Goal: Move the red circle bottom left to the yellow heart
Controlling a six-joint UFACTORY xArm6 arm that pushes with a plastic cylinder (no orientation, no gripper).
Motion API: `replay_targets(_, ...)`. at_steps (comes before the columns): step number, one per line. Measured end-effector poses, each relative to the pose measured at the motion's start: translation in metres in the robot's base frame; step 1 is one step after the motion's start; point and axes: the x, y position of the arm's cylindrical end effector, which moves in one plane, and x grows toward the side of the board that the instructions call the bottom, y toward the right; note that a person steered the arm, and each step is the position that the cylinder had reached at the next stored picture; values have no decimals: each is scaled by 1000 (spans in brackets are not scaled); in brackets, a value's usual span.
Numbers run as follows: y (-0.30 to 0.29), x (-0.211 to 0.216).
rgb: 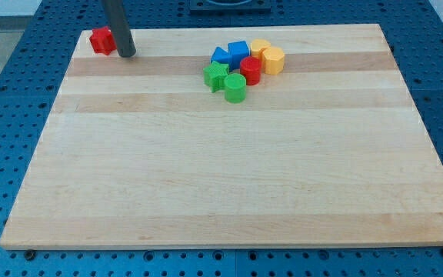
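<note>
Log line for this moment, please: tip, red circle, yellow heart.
my tip: view's top left, beside red block | red circle: in cluster, untouched | yellow heart: above it | yellow hexagon: right of circle

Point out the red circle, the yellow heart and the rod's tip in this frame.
red circle [251, 69]: camera view, on its top face.
yellow heart [260, 48]: camera view, on its visible top, behind the yellow hexagon.
my tip [127, 54]: camera view, rod's very end, beside the far-left red block.
</note>
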Motion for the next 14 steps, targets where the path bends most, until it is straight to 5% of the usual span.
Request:
replay_targets(7, 139, 25)
replay_targets(9, 191, -32)
replay_targets(12, 252, 61)
replay_targets(14, 275, -17)
